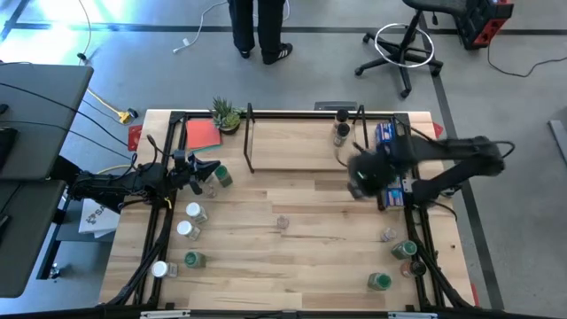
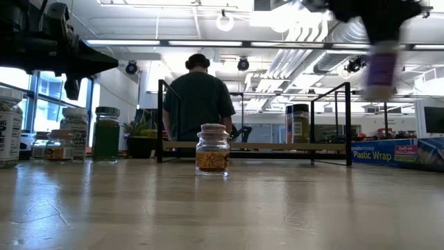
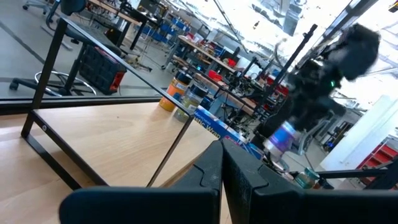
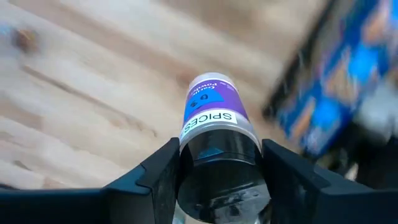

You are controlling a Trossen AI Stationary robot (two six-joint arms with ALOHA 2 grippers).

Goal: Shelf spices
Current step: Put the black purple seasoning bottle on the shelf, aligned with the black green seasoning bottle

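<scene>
The spice jar (image 4: 211, 121) with the purple "SPICES" label is pinched between the right gripper (image 4: 219, 163) fingers near its dark cap end and hangs above the table, just in front of the right end of the shelf (image 1: 301, 142). It looks light, rigid and smooth-sided — likely slippery, so a squeeze across the cylinder beside the cap suits it. In the low view its long axis is roughly upright, base down. The left gripper (image 3: 222, 163) waits at the table's left side, fingers pressed together, empty. Other jars — two on the shelf (image 1: 341, 133) — stand scattered about.
</scene>
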